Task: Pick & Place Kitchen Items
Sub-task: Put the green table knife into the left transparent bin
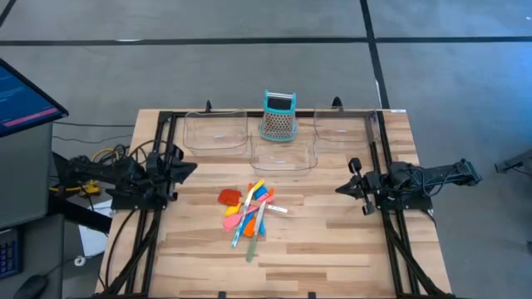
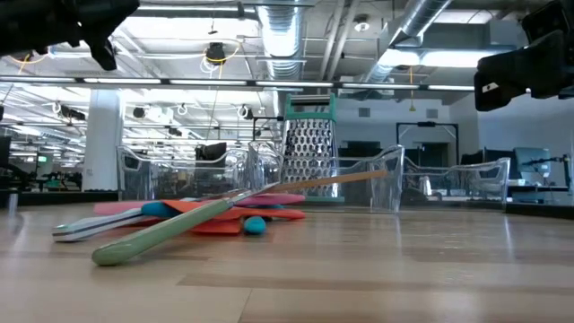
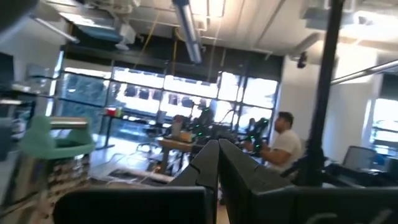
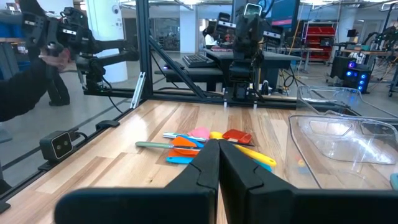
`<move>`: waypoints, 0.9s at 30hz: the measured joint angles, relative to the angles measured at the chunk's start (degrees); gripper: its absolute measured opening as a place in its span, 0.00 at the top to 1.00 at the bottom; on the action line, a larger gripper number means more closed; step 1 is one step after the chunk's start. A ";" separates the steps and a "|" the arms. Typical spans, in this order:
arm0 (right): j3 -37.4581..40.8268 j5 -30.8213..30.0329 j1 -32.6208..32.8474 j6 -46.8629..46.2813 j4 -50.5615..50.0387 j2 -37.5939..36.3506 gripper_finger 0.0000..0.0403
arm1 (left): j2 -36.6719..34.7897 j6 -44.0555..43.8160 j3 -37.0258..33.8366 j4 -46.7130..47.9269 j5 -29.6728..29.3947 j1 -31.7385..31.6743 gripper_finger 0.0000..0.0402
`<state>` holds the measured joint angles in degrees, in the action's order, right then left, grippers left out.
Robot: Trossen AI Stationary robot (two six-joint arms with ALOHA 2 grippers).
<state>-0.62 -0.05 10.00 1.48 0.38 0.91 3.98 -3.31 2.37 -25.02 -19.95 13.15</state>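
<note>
Presently, no pick has begun: the utensils [image 1: 248,212] lie in one overlapping heap at the centre of the worktop [image 1: 332,249], and none has been placed. The left gripper [image 1: 188,169] hangs above the worktop at about ten o'clock from the heap, well apart from it, its fingers [image 3: 205,163] clenched on nothing. The right gripper [image 1: 343,188] hangs at about three o'clock from the heap, also well apart, fingers [image 4: 208,160] pressed together and empty. Three clear trays [image 1: 218,133] stand along the far edge at twelve o'clock, with a metal grater [image 1: 278,115] upright among them; the trays are the likely destination, though that is a judgement. In the high view most of the utensils run along an axis from about one o'clock to seven o'clock, fanned slightly; a green-handled utensil [image 2: 161,238] has its handle end toward seven o'clock, and the low view shows it tilted, propped on the others. A red spatula head [image 1: 229,197] lies at the heap's ten o'clock edge. The next move, in my judgement, calls for one arm to part its fingers, descend over an outlying piece, and close across its narrow width.
</note>
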 joint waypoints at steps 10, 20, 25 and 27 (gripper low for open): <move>0.00 0.00 0.00 -0.01 0.04 -0.02 1.00 | 20.41 0.00 11.39 -0.50 0.31 0.02 0.99; 0.00 0.00 0.00 -3.50 0.04 -0.01 1.00 | 45.57 -8.18 24.43 -0.36 0.31 0.55 0.99; 0.00 0.00 0.00 -3.50 0.04 -0.01 1.00 | 54.58 -12.19 29.21 -0.17 0.31 2.93 0.99; 0.00 0.00 0.00 -3.49 0.04 -0.02 1.00 | 57.31 -13.99 30.97 1.39 0.25 4.17 0.99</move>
<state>-0.62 -0.05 10.00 -2.02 0.43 0.89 61.29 -17.30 33.34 -23.63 -19.70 17.32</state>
